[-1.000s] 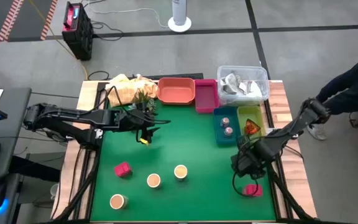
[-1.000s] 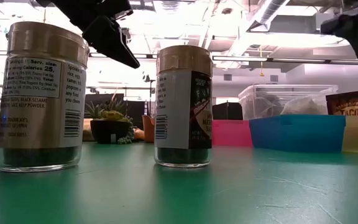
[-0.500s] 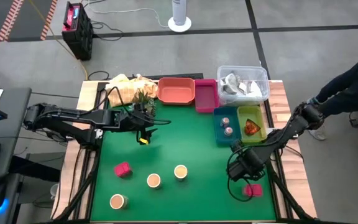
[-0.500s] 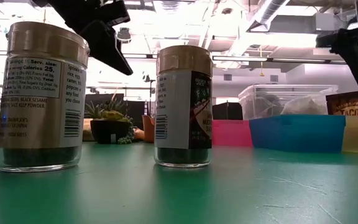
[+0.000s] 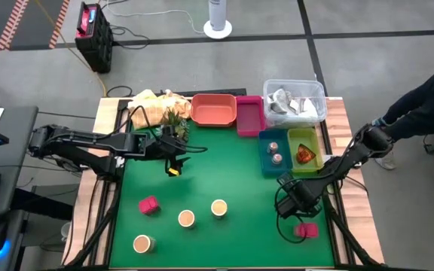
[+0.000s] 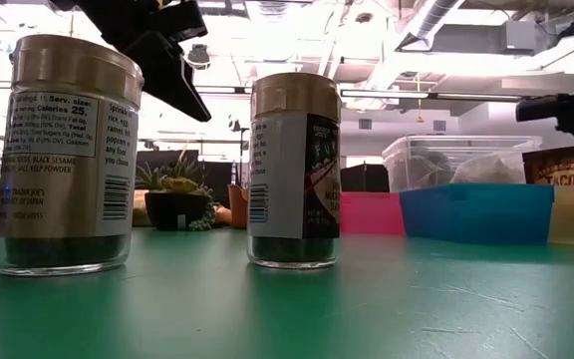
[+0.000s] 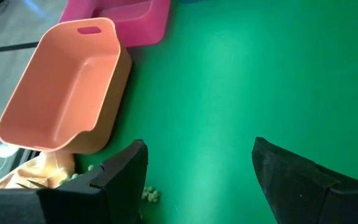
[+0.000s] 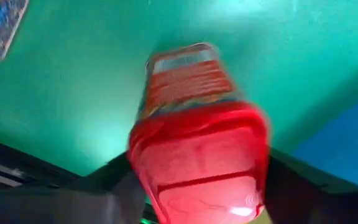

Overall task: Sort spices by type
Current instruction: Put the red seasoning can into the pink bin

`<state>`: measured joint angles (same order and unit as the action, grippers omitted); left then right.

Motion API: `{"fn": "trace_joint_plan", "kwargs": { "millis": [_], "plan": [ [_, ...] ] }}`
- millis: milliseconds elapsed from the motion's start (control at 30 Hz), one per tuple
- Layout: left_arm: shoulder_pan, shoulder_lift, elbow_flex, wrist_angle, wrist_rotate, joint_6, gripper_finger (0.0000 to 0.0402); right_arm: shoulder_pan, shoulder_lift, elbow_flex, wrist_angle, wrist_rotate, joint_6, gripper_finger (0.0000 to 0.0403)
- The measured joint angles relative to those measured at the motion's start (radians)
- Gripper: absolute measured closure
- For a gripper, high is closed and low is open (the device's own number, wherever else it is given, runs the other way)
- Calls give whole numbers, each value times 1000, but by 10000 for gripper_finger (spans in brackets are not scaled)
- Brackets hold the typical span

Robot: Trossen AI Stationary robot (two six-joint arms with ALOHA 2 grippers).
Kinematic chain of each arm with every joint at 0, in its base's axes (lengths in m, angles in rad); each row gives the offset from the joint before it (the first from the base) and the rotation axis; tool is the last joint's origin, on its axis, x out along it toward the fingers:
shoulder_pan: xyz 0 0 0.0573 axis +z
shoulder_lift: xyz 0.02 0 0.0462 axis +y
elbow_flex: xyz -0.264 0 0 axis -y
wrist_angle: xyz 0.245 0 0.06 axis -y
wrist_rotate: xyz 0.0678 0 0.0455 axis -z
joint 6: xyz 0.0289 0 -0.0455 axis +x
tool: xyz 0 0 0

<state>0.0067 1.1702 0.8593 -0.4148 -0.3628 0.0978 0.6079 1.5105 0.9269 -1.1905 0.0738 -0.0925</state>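
Right gripper (image 5: 298, 208) now shifted inward over the green mat, jaws straddling a red-lidded spice container (image 8: 197, 149), firm grip not confirmable. Pickup apparently under way. Container standing upright near the table's front right, lid toward the wrist, long axis running away from it. Left gripper (image 5: 178, 156) half open, empty, near the plant.

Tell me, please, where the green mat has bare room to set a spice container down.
The widest free patch is mid-mat, between the left gripper, the blue tray and the tan-lidded cups below. The near-left corner is crowded: a magenta packet and three cups. The right gripper works at the near-right edge over another packet.
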Motion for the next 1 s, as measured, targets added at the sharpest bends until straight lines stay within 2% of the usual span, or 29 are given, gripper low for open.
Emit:
{"fn": "trace_joint_plan", "kwargs": {
  "millis": [100,233,467,600,767,867,1000],
  "plan": [
    [0,0,0,-11,0,2,128,0,0,-9,1,0,-43,170],
    [0,0,0,-27,0,2,128,-5,1,13,-18,14,-111,170],
    [0,0,0,-46,1,-6,128,-88,0,179,-43,166,-226,170],
    [0,0,0,-36,5,-17,128,-165,0,259,-22,256,-343,169],
    [0,0,-99,198,132,-35,128,-295,0,308,63,388,-586,167],
    [0,1,-185,364,213,-53,128,-401,0,319,157,400,-730,166],
    [7,-23,-230,418,227,-87,128,-559,0,320,264,402,-874,166]
  ]
}}
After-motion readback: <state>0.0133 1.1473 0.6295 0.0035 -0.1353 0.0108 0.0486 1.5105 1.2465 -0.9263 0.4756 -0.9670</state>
